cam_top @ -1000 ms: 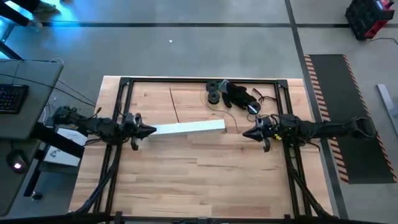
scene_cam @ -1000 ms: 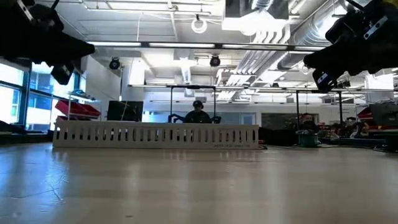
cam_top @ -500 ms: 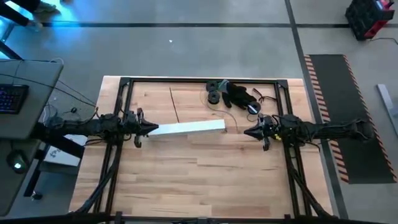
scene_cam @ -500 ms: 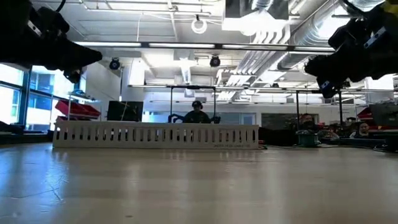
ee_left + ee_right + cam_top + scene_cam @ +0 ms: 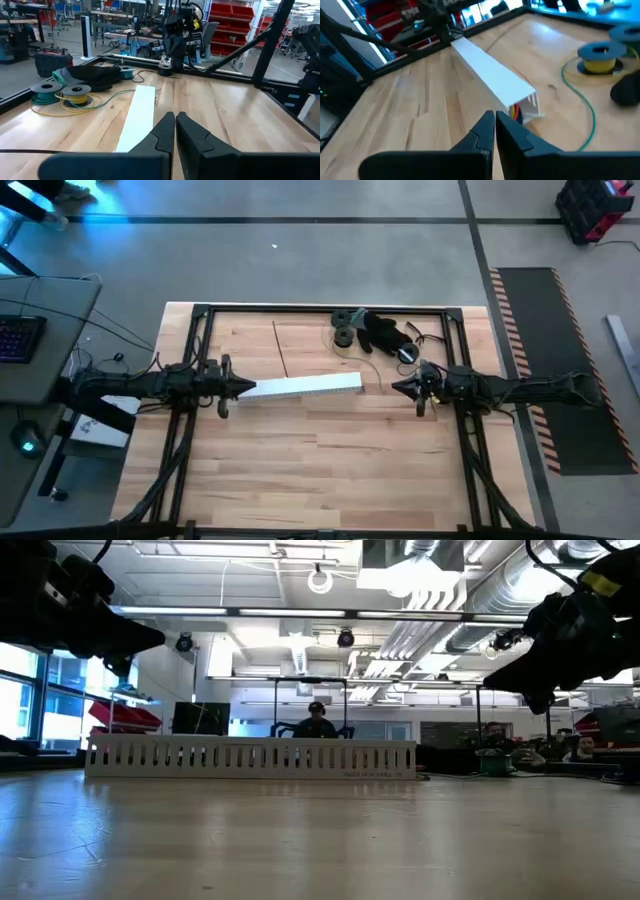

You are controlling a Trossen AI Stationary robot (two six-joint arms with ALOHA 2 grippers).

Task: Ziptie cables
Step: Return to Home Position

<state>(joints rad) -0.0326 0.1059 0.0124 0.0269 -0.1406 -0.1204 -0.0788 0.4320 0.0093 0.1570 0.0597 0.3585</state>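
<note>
- Cables [image 5: 516,111]: only red, yellowish and dark ends are visible, tucked in the open end of the white duct [image 5: 305,386], just ahead of the right jaws' tips. The rest of the bundle is hidden under the duct cover.
- Left gripper [image 5: 245,388]: jaws pressed together with only a hairline slit between the dark fingers [image 5: 162,131]. They hold nothing. It's raised off the table, with the tips over the duct's nearest end.
- Duct: long, straight, rectangular plastic channel with a smooth flat top and slotted comb-like sides. It lies flat on the pale butcher-block table [image 5: 330,470], running from the left jaws toward the right jaws.
- Right gripper [image 5: 397,387]: jaws closed flush and empty, also raised, with the tips pointing at the duct's open end across a short gap.
- Beyond the right jaws, off to one side: round wire spools [image 5: 345,330], one wound yellow [image 5: 600,55], plus a loose green wire [image 5: 585,107] curling over the wood and a soft black glove [image 5: 385,332].
</note>
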